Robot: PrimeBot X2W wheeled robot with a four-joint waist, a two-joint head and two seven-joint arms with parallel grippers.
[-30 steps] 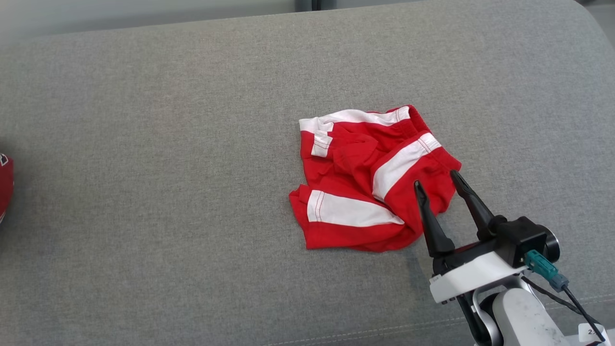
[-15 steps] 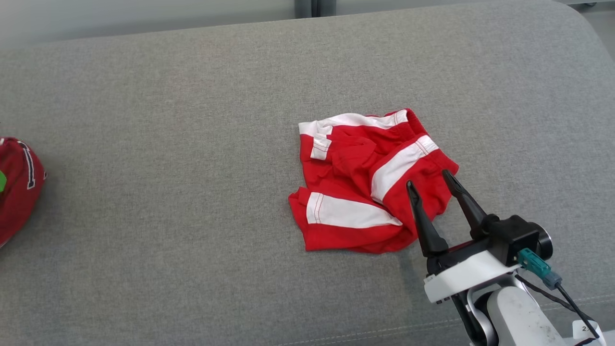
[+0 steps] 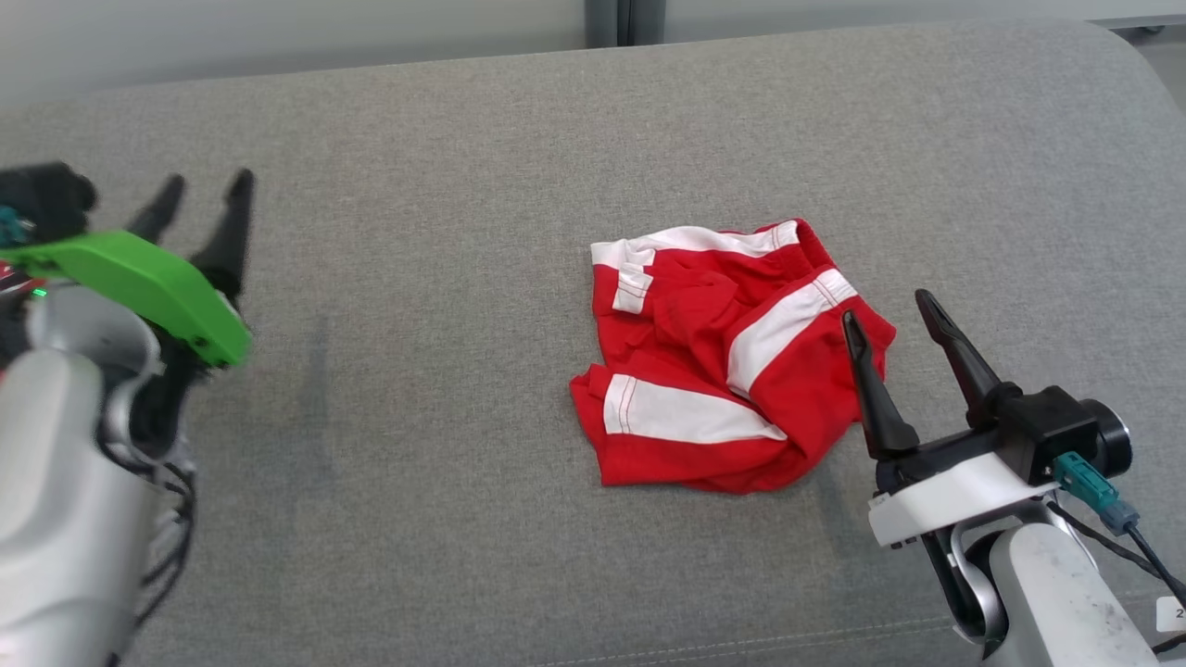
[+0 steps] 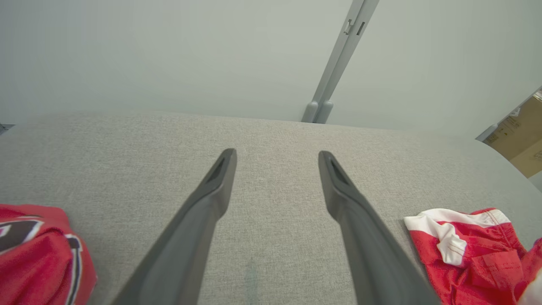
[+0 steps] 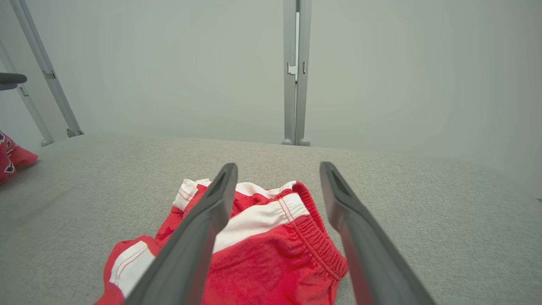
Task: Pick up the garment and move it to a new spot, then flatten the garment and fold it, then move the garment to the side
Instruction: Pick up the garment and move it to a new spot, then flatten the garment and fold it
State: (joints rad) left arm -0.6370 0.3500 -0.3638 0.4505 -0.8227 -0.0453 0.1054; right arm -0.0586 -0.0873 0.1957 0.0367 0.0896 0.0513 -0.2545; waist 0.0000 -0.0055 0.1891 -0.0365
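Observation:
The garment [image 3: 723,371], red shorts with white stripes, lies crumpled on the grey cushion [image 3: 417,463], right of the middle. It also appears at the lower right of the left wrist view as the garment [image 4: 470,250]. My right gripper [image 3: 885,308] stands open at its right edge, the left fingertip over the red cloth and the right one over bare fabric. In the right wrist view the garment [image 5: 271,250] lies under and between the open fingers of the right gripper [image 5: 278,165]. My left gripper [image 3: 208,185], with a green wrist plate, is open and empty far to the left; the left gripper [image 4: 277,153] points over bare cushion.
A second red garment [image 4: 38,254] with dark and white markings lies at the cushion's left end, also seen as the red garment [image 5: 10,154]. The cushion's back edge meets a pale wall with a grey metal post [image 3: 611,11]. The cushion rounds off at the far right.
The head camera has shifted a little. My left arm has come into the head view at the left, gripper open, covering the second red garment. The right gripper sits slightly further right of the shorts.

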